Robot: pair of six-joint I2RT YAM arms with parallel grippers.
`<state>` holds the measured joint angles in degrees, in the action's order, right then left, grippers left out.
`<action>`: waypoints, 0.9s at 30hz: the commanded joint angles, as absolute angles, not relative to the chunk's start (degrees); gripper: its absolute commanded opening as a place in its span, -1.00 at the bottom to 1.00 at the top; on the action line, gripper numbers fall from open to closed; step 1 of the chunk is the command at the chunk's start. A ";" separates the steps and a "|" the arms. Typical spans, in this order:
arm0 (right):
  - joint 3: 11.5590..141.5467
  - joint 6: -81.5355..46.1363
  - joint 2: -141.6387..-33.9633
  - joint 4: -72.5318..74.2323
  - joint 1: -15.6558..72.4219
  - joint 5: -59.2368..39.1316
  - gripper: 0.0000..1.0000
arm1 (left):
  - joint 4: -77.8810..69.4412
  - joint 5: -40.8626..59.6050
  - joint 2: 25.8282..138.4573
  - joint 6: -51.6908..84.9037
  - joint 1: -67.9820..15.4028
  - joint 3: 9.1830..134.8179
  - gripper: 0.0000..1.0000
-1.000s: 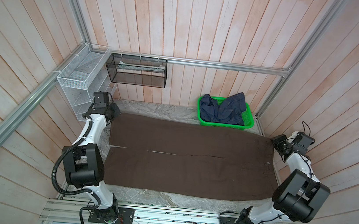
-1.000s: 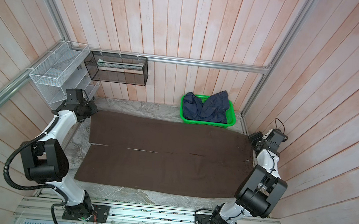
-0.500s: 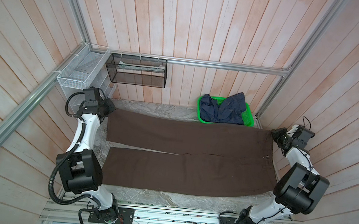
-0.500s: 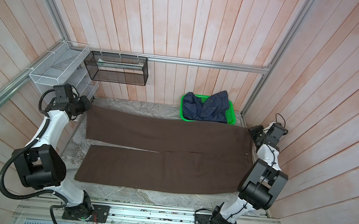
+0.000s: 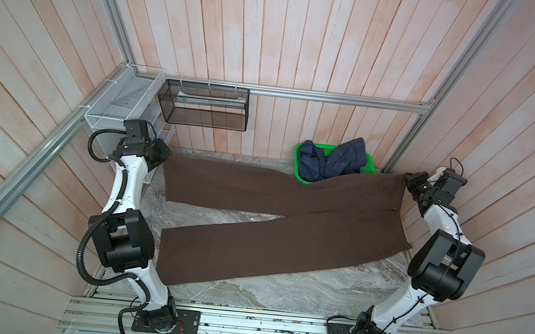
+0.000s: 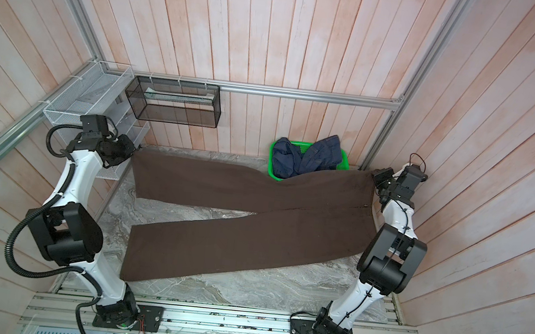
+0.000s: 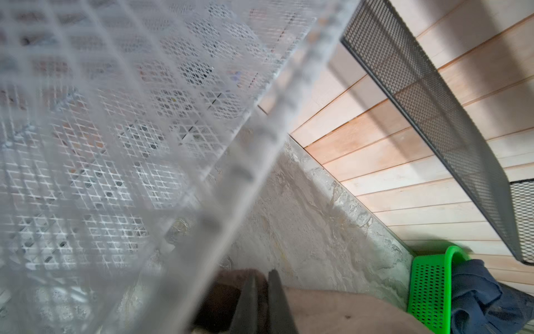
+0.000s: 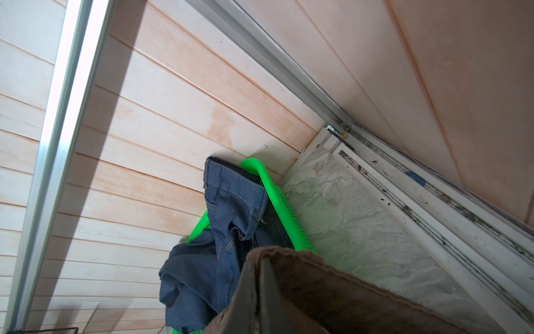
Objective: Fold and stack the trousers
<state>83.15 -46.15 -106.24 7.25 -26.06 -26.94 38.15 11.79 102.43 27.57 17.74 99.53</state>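
Left gripper point(image 5: 166, 159) clamps the far hem corner, right gripper point(image 5: 407, 181) the waistband corner. The trousers point(image 5: 285, 238) hang partly lifted over the surface point(image 5: 278, 297). Carry both corners forward level, laying far leg onto near leg.

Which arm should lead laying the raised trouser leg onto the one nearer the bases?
Left, probably. The left end effector is shut on the trousers at the raised leg's hem, where the legs gape widest. The right end effector holds up the waist corner, a natural pivot.
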 commanded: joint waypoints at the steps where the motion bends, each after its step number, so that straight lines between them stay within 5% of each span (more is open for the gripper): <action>1: 84.84 -48.83 -107.75 13.44 -26.70 -27.20 -1.00 | 22.36 10.64 100.36 28.28 22.94 99.40 -1.00; 27: 60.28 -32.25 -90.36 4.73 -38.35 -27.83 -1.00 | 24.96 13.07 57.10 25.77 25.61 56.11 -1.00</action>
<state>61.69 -36.53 -92.68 6.79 -36.84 -29.08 3.84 20.03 87.20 22.94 21.50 68.01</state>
